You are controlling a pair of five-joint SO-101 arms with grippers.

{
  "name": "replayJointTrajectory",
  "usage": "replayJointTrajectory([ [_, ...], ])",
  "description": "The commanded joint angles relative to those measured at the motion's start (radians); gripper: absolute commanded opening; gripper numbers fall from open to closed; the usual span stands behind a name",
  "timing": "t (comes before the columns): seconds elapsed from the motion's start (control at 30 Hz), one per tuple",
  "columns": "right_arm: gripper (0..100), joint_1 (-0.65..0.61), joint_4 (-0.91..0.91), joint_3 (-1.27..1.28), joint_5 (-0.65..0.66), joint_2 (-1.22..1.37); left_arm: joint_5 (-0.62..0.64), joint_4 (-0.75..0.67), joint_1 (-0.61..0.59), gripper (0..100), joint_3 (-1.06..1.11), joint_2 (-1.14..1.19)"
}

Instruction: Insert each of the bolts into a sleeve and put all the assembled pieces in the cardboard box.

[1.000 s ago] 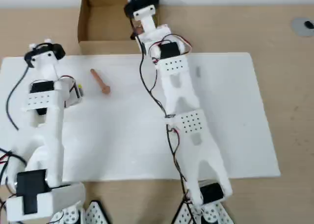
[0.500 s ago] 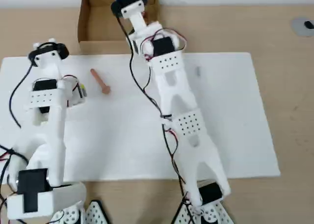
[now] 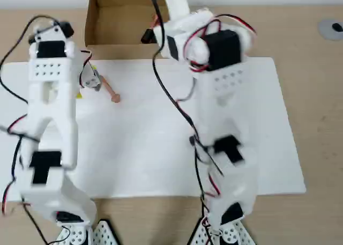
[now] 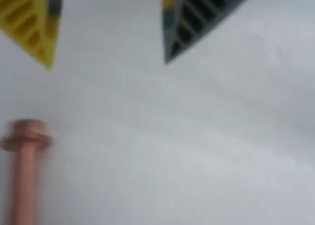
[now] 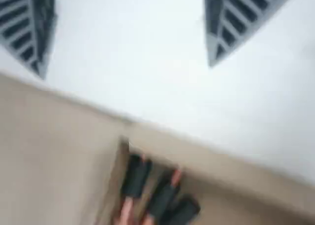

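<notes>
Left wrist view: left hand, spread wide, should centre over the bolt before closing; right hand gapes too.

On my left side, a copper-coloured flanged bolt lies flat on the white mat. It has no sleeve on it and sits slantwise, its round head turned toward the mat's middle. Past the mat's far edge stands the open brown cardboard box. In one corner of it, about three black sleeves with copper bolts pushed in lie side by side, blurred.
</notes>
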Motion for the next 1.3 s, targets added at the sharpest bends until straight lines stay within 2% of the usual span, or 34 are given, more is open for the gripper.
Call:
replayJointTrajectory([
  [0.0, 24.9, 0.022, 0.014, 0.473, -0.006, -0.326, 0.029, 0.035, 0.005, 16, -0.087, 0.159],
  [0.13, 24.9, 0.025, 0.012, 0.967, 0.008, -0.596, 0.028, 0.037, 0.005, 16, -0.181, 0.294],
  [0.2, 24.9, 0.025, 0.012, 1.159, 0.066, -0.708, 0.034, 0.037, 0.008, 16, -0.252, 0.323],
  [0.3, 24.9, 0.036, 0.011, 1.365, 0.149, -0.84, 0.06, 0.049, 0.011, 16, -0.356, 0.328],
  [0.43, 24.9, 0.084, 0.005, 1.534, 0.196, -0.949, 0.132, 0.092, 0.006, 16, -0.499, 0.328],
  [0.53, 24.9, 0.128, -0.017, 1.593, 0.201, -0.975, 0.189, 0.115, 0.021, 16, -0.555, 0.335],
  [0.67, 24.9, 0.189, -0.049, 1.629, 0.201, -0.972, 0.256, 0.106, 0.063, 16, -0.523, 0.337],
  [0.93, 24.9, 0.202, -0.08, 1.675, 0.201, -0.975, 0.325, 0.02, 0.115, 16, -0.496, 0.338],
  [1.07, 24.9, 0.202, -0.08, 1.676, 0.201, -0.977, 0.333, 0.017, 0.115, 16, -0.494, 0.351],
  [1.27, 24.9, 0.202, -0.078, 1.676, 0.201, -0.978, 0.33, 0.025, 0.115, 16, -0.496, 0.49],
])
